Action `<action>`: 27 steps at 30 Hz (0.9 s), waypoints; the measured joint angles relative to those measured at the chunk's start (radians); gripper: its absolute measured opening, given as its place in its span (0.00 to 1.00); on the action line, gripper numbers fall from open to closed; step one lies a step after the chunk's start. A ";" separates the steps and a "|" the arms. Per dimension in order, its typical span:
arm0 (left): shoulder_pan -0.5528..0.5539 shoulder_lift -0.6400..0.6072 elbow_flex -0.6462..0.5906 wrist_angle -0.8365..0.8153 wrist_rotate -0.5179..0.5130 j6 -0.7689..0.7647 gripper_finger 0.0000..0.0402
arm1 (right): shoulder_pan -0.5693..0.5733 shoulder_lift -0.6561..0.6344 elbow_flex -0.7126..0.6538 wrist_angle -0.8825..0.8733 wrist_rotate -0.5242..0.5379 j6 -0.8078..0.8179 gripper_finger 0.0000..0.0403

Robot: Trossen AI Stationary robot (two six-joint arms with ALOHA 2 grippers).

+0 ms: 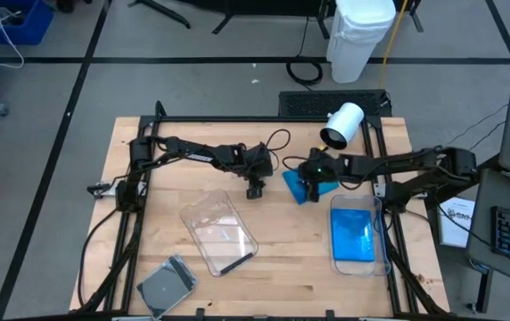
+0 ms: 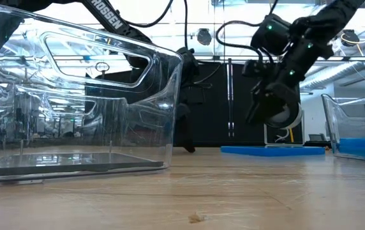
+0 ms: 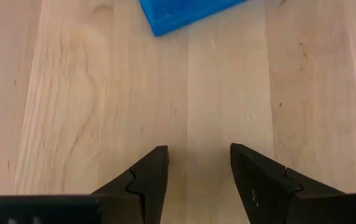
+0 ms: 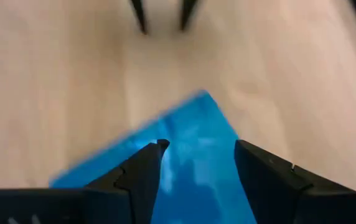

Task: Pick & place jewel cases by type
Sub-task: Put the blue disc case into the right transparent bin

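The wooden table carried two clear tubs: the centre tub held a clear case, the right tub held blue cases. A grey jewel case sat at the near left. One blue jewel case lay flat mid-table between the arms. The right gripper hung directly over it, fingers spread, not pinching it. The left gripper hovered just left of that case over bare wood, fingers likewise spread
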 joint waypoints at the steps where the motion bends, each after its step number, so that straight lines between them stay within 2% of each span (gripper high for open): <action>1: 0.001 0.000 0.000 0.014 0.003 -0.001 0.45 | -0.008 -0.003 0.014 -0.059 0.048 0.006 0.49; 5: -0.006 0.004 -0.001 0.071 0.009 -0.032 0.45 | -0.075 0.000 0.042 -0.252 0.194 0.035 0.49; 15: -0.045 0.004 -0.002 0.090 0.018 -0.233 0.45 | -0.238 0.000 0.047 -0.349 0.194 0.157 0.49; 23: -0.106 0.004 -0.002 0.113 0.019 -0.227 0.45 | -0.280 0.040 0.046 -0.448 0.185 0.198 0.49; 27: -0.120 0.004 -0.002 0.119 0.021 -0.198 0.45 | -0.279 0.061 0.046 -0.457 0.099 0.204 0.49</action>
